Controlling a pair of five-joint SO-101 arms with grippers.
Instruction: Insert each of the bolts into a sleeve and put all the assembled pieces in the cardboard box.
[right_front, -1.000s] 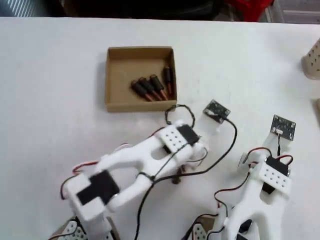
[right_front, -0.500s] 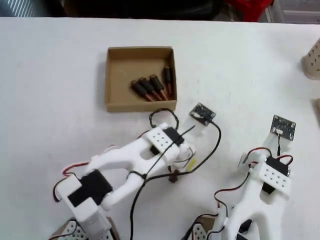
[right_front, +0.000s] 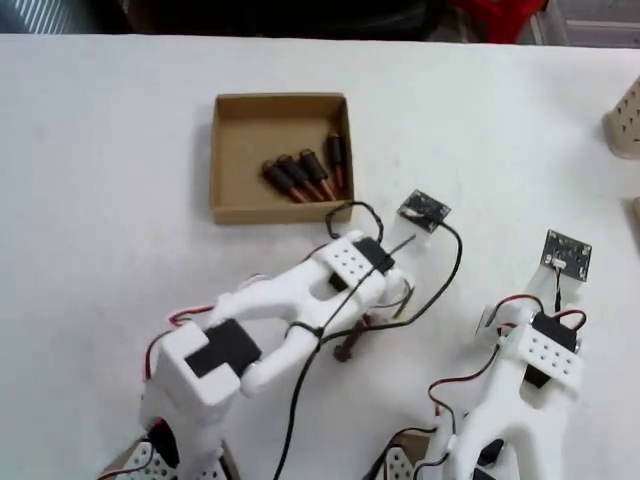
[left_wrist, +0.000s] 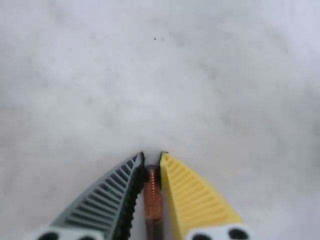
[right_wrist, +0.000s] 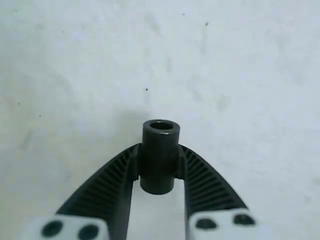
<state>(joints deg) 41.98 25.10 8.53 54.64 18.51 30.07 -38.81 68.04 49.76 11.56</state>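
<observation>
Left fingers clamp bolt, right fingers sleeve

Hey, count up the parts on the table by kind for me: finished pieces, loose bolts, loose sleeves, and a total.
Assembled black-sleeve-and-copper-bolt pieces, in the brown cardboard box: 4
Loose copper threaded bolt, in the left end effector: 1
Loose black cylindrical sleeve, in the right end effector: 1
Total: 6

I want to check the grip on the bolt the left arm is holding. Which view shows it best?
The left wrist view: the bolt sits clamped in the left gripper, threads plain. In the high view its dark end pokes out beneath the left arm.
</observation>
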